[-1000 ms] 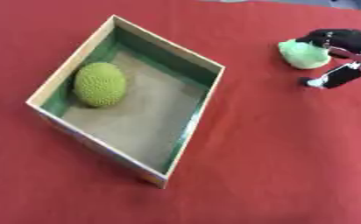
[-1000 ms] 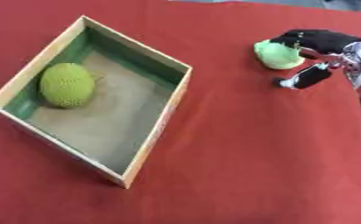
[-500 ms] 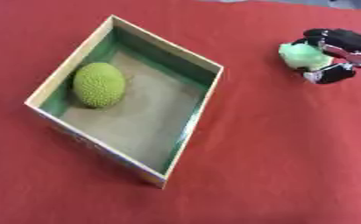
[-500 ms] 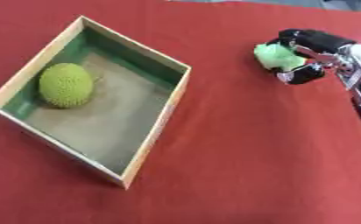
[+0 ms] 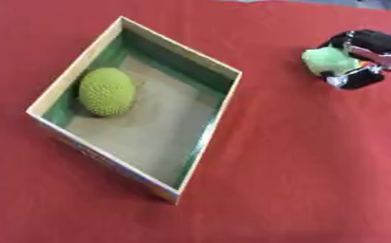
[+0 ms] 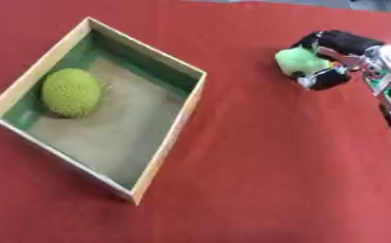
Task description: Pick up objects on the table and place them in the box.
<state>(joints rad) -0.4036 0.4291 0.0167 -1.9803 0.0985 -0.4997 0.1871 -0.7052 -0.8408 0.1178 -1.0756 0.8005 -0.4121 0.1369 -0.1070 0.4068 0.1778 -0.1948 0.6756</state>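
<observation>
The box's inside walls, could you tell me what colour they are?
Green inside walls on the box, clearest in the left eye view.

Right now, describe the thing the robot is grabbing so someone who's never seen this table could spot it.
Start at the open box on the red table and look right, toward the far edge. There the right hand curls around a small pale green lump. It is smooth and light, unlike the bigger, bumpy yellow-green ball inside the box.

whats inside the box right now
The box holds one bumpy yellow-green ball, near its left wall; the rest shows bare tan floor. Floor under the ball is hidden.
</observation>
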